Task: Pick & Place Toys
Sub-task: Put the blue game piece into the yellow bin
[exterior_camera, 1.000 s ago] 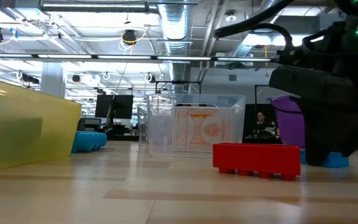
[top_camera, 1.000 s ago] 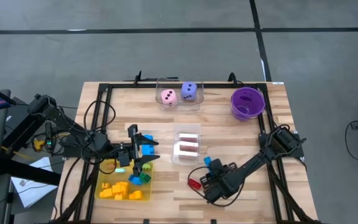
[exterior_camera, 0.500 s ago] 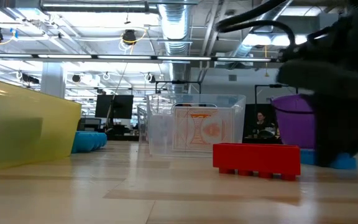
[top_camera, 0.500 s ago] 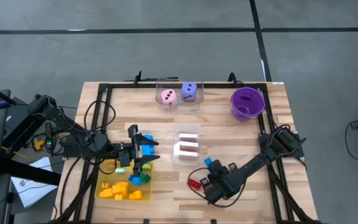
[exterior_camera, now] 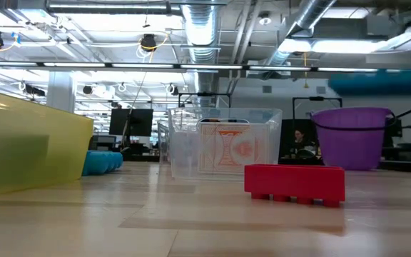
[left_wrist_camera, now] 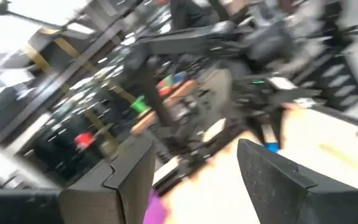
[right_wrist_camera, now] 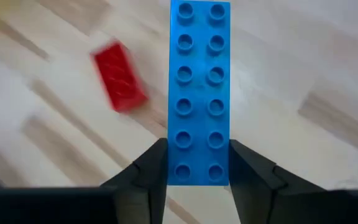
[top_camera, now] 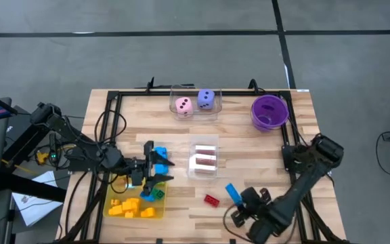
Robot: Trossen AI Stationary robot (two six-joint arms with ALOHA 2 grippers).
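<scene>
Noted: your right gripper [right_wrist_camera: 197, 171] pinched long blue brick [right_wrist_camera: 199, 93] by one end only; swing could twist it loose above red brick [right_wrist_camera: 119, 77]. Left gripper [top_camera: 156, 169] fingers parted, empty, over yellow tray [top_camera: 117, 210].

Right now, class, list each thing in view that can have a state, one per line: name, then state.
Right pincer: shut on the long blue brick, lifted off the table.
Left pincer: open, over the yellow tray.
Red brick: lying loose on the table.
Dice box: holds two dice.
Purple bowl: upright.
</scene>
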